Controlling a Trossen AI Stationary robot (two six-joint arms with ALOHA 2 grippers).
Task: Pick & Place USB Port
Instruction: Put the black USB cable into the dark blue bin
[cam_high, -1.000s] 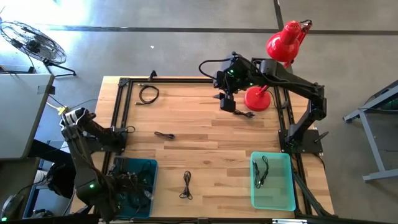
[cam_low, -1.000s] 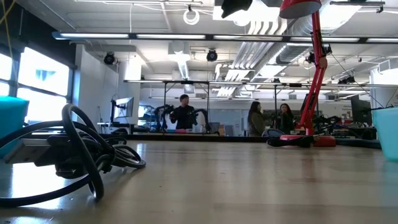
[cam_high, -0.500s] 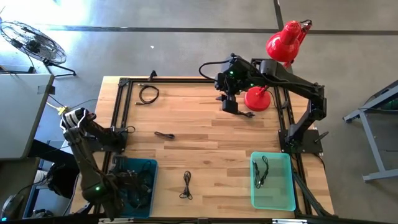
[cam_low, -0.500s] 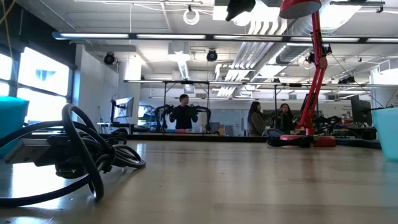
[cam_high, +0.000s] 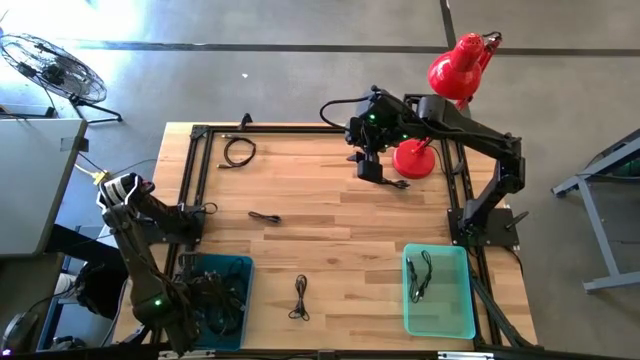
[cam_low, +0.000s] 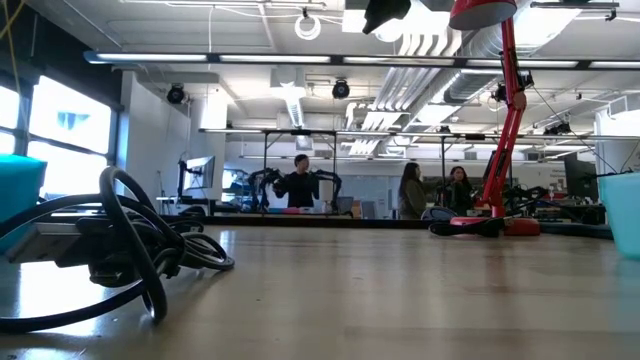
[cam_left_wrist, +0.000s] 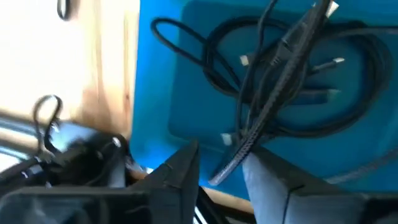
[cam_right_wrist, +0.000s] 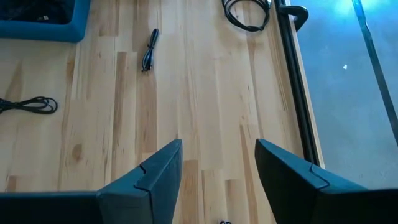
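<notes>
Light, limp USB cables (cam_high: 300, 297) lie loose on the surface (cam_high: 330, 230), best taken at the bundled middle, while a cable (cam_left_wrist: 267, 106) hangs between the spread left end effector (cam_left_wrist: 221, 165) over the blue bin (cam_left_wrist: 161, 81); the right end effector (cam_right_wrist: 217, 165) is spread, empty.

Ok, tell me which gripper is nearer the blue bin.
Left. The left gripper hangs right over the blue bin of cables; the right gripper is at the table's far side by the red lamp base.

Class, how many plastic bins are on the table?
2. The dark blue plastic bin is by the left arm; the pale green plastic bin by the right arm's base.
</notes>
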